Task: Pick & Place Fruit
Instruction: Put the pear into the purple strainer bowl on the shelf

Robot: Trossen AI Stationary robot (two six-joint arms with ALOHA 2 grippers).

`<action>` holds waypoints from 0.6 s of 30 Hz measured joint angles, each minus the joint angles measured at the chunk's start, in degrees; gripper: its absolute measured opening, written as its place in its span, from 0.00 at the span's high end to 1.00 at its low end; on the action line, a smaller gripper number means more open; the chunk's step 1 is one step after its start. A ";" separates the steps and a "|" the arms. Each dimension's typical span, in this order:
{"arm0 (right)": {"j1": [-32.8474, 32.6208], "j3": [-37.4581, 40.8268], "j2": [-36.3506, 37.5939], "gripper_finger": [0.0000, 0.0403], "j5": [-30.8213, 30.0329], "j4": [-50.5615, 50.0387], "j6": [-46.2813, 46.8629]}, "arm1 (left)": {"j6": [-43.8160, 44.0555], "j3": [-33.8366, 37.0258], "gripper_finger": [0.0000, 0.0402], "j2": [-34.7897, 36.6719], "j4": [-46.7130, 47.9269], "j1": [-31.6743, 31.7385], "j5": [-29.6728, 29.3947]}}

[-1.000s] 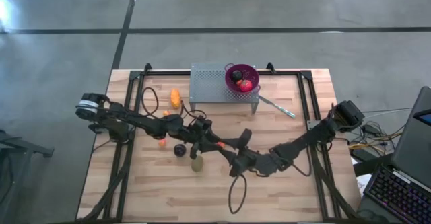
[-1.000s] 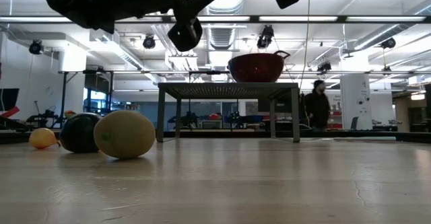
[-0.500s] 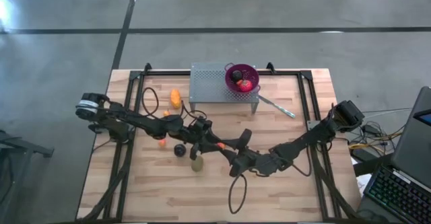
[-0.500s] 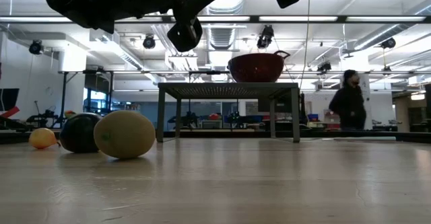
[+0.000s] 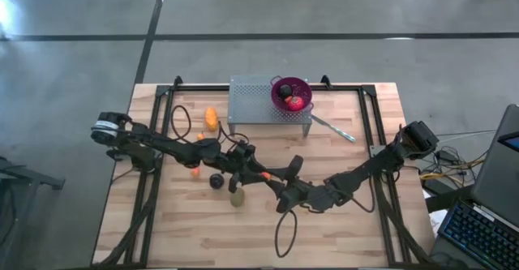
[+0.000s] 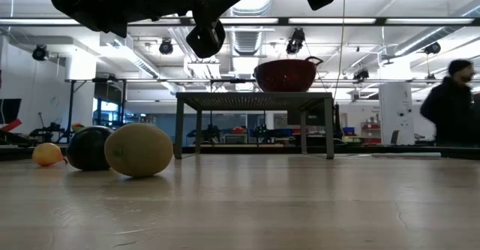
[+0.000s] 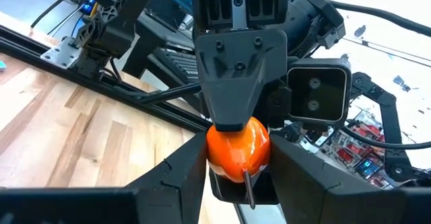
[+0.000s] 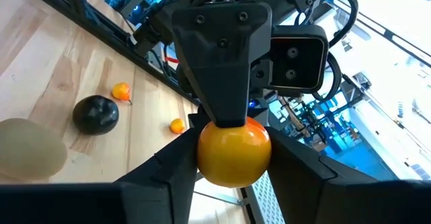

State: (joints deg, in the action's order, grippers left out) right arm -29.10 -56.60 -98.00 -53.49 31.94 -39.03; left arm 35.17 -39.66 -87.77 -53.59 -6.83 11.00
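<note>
- Two pincers meet in the air over the middle of the table (image 5: 203, 237), well in front of the bowl (image 5: 276, 86), and they share one orange ball (image 7: 237, 148).
- Left pincer (image 7: 237, 165) is closed on the ball from its sides, with its jaws unchanged over the last second.
- Right pincer (image 8: 234, 158) faces it. Its jaws have just narrowed, so it now grips the same ball crosswise. Neither arm has shifted meanwhile.
- That closing looks like the middle of a hand-over. The ball probably passes to the right arm, which sits on the bowl's side, so the left jaws would have to let go first.
- On the table, in front of the bowl and to its left, lie a brown-green oval (image 5: 238, 197), a black round (image 5: 216, 181) and a small orange fruit (image 5: 195, 172). They lie where they did.
- An elongated orange fruit (image 5: 212, 118) lies farther back, level with the bowl and well to its left.
- The bowl stands on a perforated metal stand (image 5: 251, 100) and already holds a red fruit (image 5: 297, 102) and a dark one (image 5: 285, 93).
- A thin silver utensil (image 5: 332, 129) lies just right of the bowl.
- Far beyond the bowl, a person (image 6: 454, 103) has walked across the room.
</note>
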 joint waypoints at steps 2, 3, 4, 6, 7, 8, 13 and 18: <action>0.00 0.00 0.00 0.62 0.00 0.00 -0.02 | -0.26 0.02 0.61 0.00 0.01 0.00 -0.01; 0.00 0.00 0.00 0.63 0.00 0.00 -0.02 | -0.43 0.02 0.61 0.00 0.01 0.00 -0.02; 0.00 0.00 0.00 0.63 0.00 0.00 -0.02 | -0.47 0.02 0.61 0.00 0.03 0.00 -0.02; 0.00 0.01 -0.02 0.64 0.00 0.00 -0.02 | -0.51 0.04 0.61 0.00 0.03 0.00 -0.02; 0.00 0.00 -0.02 0.64 0.00 0.00 -0.02 | -0.53 0.04 0.61 0.00 0.03 0.00 -0.04; 0.00 0.01 -0.02 0.64 0.00 0.00 -0.02 | -0.53 0.04 0.61 0.00 0.03 0.00 -0.08; 0.00 0.02 -0.02 0.61 -0.07 0.00 0.01 | -0.91 0.04 0.59 0.00 0.06 -0.02 -0.81; 0.00 0.02 -0.02 0.64 -0.07 0.03 -0.01 | -1.96 0.07 0.50 0.00 0.19 -0.02 -1.81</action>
State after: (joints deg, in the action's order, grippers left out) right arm -29.10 -56.58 -98.02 -53.56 31.97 -39.03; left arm 33.21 -39.59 -87.77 -53.41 -6.85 9.19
